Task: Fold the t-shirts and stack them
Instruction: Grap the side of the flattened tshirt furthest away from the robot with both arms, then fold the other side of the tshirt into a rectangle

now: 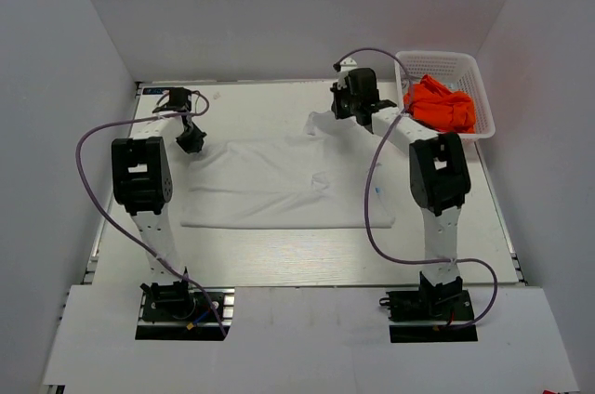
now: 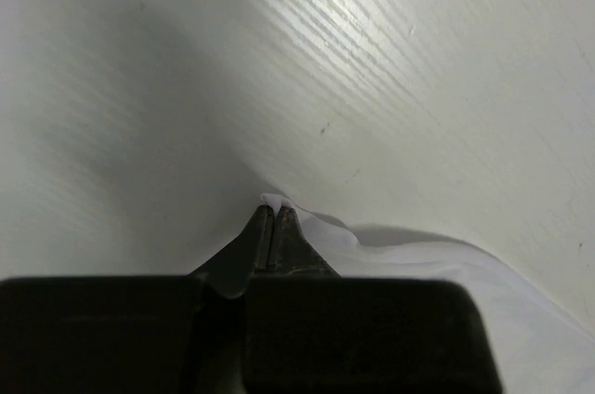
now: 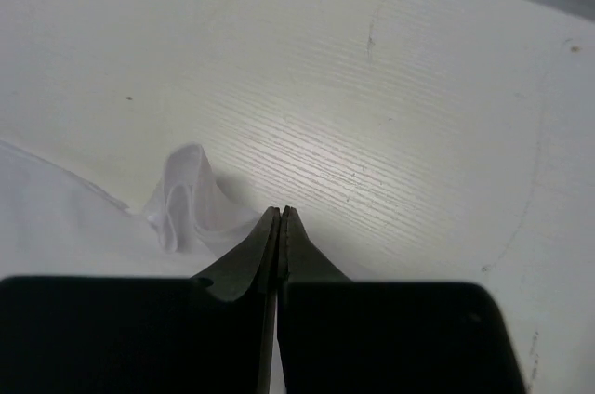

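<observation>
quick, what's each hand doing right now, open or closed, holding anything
Left hand: closed, pinching a corner of the white t-shirt.
Right hand: closed at the shirt's bunched edge; whether cloth is caught cannot be told.

I can read no writing on any of my three feeds. The white t-shirt (image 1: 279, 185), the orange t-shirt (image 1: 442, 104), the basket (image 1: 444, 55) and the worktop (image 1: 279, 255) show no print, label, brand or number that I can make out.
</observation>
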You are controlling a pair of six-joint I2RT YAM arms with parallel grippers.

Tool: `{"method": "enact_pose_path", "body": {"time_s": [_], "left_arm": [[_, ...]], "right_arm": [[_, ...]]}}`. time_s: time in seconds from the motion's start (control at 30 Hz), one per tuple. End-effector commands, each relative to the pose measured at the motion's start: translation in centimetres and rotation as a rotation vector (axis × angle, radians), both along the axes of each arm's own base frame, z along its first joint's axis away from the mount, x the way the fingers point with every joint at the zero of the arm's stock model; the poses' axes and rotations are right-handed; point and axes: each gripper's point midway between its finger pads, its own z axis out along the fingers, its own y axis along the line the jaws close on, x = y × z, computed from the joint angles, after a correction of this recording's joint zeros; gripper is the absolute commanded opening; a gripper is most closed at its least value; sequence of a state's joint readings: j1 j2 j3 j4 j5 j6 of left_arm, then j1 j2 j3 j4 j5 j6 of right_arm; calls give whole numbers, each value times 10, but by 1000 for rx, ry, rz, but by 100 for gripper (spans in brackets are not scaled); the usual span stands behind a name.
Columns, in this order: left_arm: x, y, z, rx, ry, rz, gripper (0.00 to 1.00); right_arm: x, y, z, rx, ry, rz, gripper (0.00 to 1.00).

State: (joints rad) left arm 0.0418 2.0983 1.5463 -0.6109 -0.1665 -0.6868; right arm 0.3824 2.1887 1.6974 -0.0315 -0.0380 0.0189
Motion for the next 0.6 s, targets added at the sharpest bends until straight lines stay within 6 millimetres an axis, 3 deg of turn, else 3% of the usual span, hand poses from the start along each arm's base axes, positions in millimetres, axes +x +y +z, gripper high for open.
{"method": "enact_pose_path", "body": {"time_s": [0.0, 0.03, 0.07, 0.13, 0.17, 0.3, 0.37, 0.4, 0.43, 0.47, 0.53, 0.57], "left_arm": [[5, -4, 47, -2, -118, -24, 0], [4, -3, 55, 7, -142, -19, 0], [1, -3, 59, 8, -147, -19, 0], [-2, -2, 64, 12, -172, -7, 0], [-5, -2, 78, 13, -200, -7, 0], [-18, -4, 98, 30, -271, -22, 0], [-24, -2, 103, 41, -289, -14, 0], [-30, 0, 101, 56, -283, -18, 0], [-34, 0, 107, 57, -296, -18, 0], [-41, 0, 100, 56, -278, -19, 0], [-47, 1, 94, 69, -267, -21, 0], [-46, -1, 101, 66, -300, -36, 0]], "right_arm": [[-3, 10, 68, 75, -181, 40, 0], [-12, 6, 77, 79, -191, 42, 0], [-17, 4, 70, 72, -179, 39, 0], [-27, 2, 82, 81, -191, 39, 0], [-31, -1, 79, 81, -185, 37, 0], [-55, -6, 89, 99, -193, 51, 0], [-68, -10, 99, 103, -208, 59, 0], [-74, -13, 92, 103, -193, 56, 0], [-80, -15, 107, 117, -224, 55, 0], [-90, -17, 90, 108, -190, 58, 0], [-97, -21, 90, 108, -186, 56, 0], [-109, -25, 89, 109, -181, 54, 0]]}}
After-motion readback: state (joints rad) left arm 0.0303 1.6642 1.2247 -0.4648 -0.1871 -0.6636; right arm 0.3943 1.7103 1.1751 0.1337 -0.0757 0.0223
